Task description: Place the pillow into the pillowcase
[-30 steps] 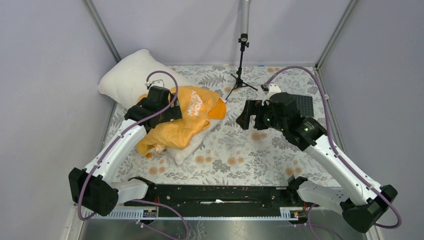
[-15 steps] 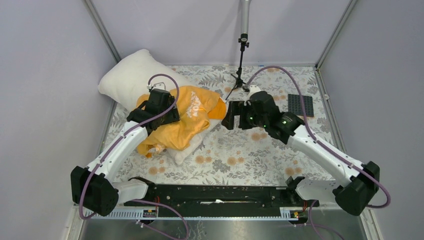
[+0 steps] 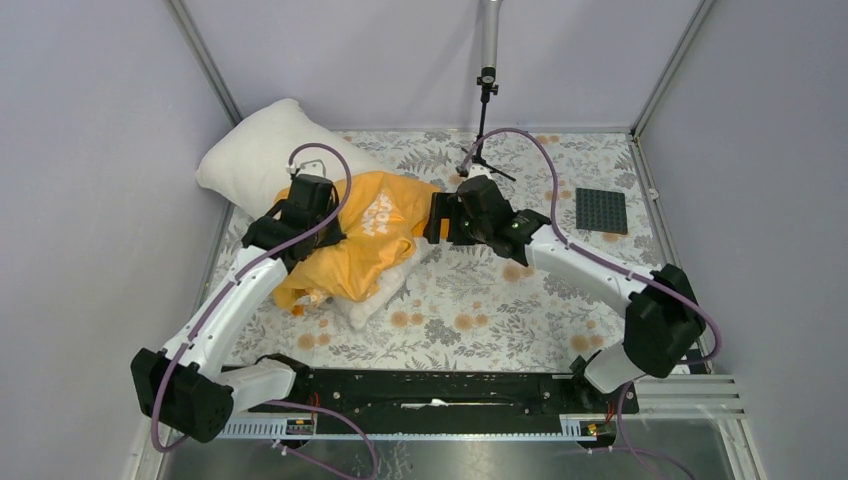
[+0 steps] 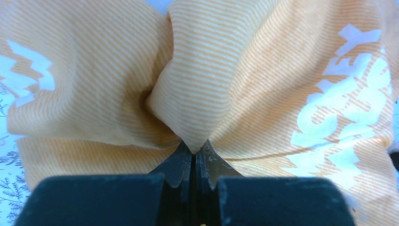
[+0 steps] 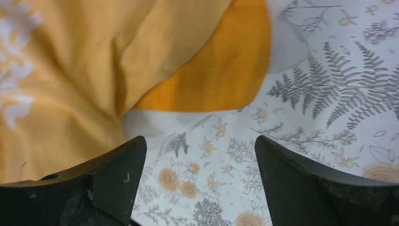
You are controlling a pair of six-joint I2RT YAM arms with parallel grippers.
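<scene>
The white pillow (image 3: 255,152) lies at the back left, its near part under the crumpled orange-yellow pillowcase (image 3: 372,240). My left gripper (image 3: 330,222) sits on the pillowcase's left part. In the left wrist view its jaws are pressed together on a pinched fold (image 4: 194,141) of the striped orange pillowcase (image 4: 263,70). My right gripper (image 3: 436,218) hovers at the pillowcase's right edge, open, with only the flowered cloth between its fingers (image 5: 200,143). The right wrist view shows the pillowcase (image 5: 94,61) ahead to the left, with a strip of white pillow (image 5: 146,123) under it.
A thin black tripod stand (image 3: 483,130) rises at the back centre, just behind the right arm. A dark studded plate (image 3: 601,210) lies at the back right. A flowered cloth (image 3: 480,310) covers the table, and grey walls close in on three sides.
My left gripper has shut on a fold of the pillowcase. The right arm has swung left across the table, from near the dark plate to the pillowcase's right edge.
</scene>
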